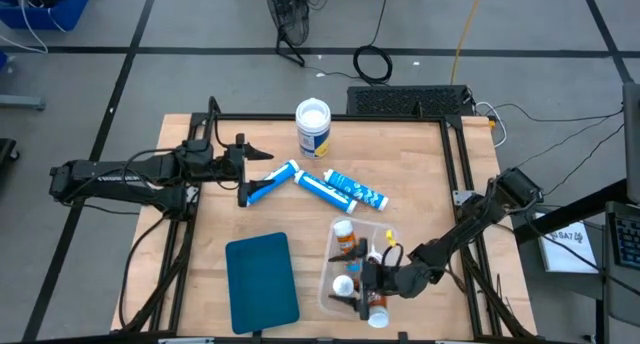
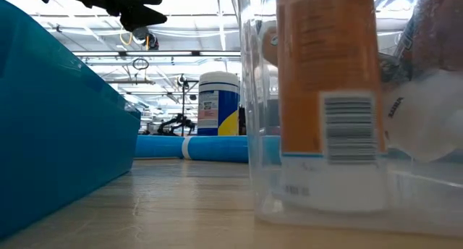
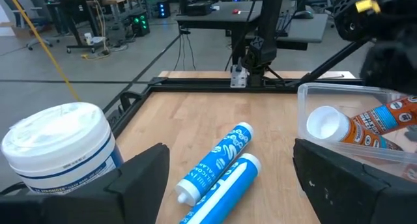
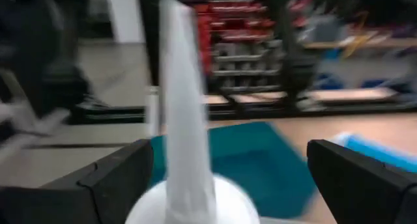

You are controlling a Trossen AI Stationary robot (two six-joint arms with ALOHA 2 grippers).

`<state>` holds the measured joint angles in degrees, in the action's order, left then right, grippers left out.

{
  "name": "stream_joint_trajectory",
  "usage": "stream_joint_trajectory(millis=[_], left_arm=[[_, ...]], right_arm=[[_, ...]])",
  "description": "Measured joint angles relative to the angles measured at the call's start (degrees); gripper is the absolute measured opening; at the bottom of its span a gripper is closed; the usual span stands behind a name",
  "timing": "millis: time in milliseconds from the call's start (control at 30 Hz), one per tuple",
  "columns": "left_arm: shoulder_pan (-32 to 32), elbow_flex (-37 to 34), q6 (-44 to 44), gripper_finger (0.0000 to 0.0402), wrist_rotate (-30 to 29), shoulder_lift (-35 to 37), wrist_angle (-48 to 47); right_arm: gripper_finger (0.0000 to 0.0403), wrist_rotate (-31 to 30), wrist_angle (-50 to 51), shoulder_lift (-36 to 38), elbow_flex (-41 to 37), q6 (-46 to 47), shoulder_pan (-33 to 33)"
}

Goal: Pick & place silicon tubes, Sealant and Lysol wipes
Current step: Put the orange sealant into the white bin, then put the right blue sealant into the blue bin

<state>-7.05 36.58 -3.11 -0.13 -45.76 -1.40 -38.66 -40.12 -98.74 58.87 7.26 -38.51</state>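
The Lysol wipes canister [image 1: 313, 127] stands upright near the table's far edge, also seen in the low view [image 2: 218, 104]. Three blue silicone tubes [image 1: 275, 181] [image 1: 345, 189] lie on the wood at mid-table. My left gripper [image 3: 228, 185] hovers open above the table's left side, with the tubes [image 3: 218, 162] ahead of it. Orange sealant tubes [image 1: 345, 242] lie in a clear bin [image 1: 330, 279]. My right gripper [image 1: 362, 296] is open over the bin's near end. Its fingers stand wide on either side of a sealant tube's white nozzle [image 4: 179, 120] without touching it.
A teal box stands at the near left of the bin. A black frame rail [image 1: 455, 164] runs along the table's edges. Bare wood lies between the blue tubes and the bin. A keyboard [image 1: 405, 99] sits beyond the far edge.
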Motion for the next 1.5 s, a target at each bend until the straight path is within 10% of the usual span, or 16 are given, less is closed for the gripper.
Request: stream_joint_trajectory(millis=[367, 800, 1500], left_arm=[[0.0, 0.0, 0.0, 0.0318, 0.0, 0.0, 0.1], [0.0, 0.0, 0.0, 0.032, 0.0, 0.0, 0.1], [0.0, 0.0, 0.0, 0.0313, 0.0, 0.0, 0.2]], right_arm=[[0.0377, -25.8, 6.2, 3.1, 0.0, -17.8, -0.6], [0.0377, -26.9, 9.5, 3.1, 0.0, -19.9, 1.7], [0.0377, -21.1, 24.7, 3.0, -0.1, 5.0, -0.5]])
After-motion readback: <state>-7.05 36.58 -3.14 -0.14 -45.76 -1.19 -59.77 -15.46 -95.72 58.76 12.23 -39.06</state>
